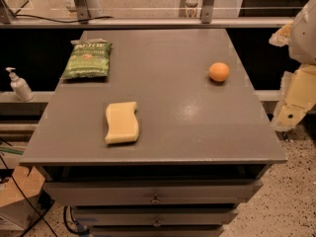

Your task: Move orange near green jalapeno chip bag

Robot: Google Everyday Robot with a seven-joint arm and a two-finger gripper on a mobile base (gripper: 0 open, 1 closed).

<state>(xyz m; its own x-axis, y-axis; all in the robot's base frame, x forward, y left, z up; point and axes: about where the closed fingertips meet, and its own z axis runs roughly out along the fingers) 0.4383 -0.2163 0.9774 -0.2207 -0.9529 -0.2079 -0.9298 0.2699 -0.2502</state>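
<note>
The orange (218, 72) sits on the grey tabletop (182, 112) near its right edge. The green jalapeno chip bag (87, 59) lies flat at the far left of the table, well apart from the orange. My arm and gripper (292, 102) hang off the table's right side, pale cream, to the right of the orange and lower in the view, touching nothing.
A pale yellow wavy-edged sponge (121, 122) lies at the front left of the table. A white pump bottle (19, 85) stands on a ledge to the left. Drawers (155, 194) are below the tabletop. A rail (148, 21) runs behind the table.
</note>
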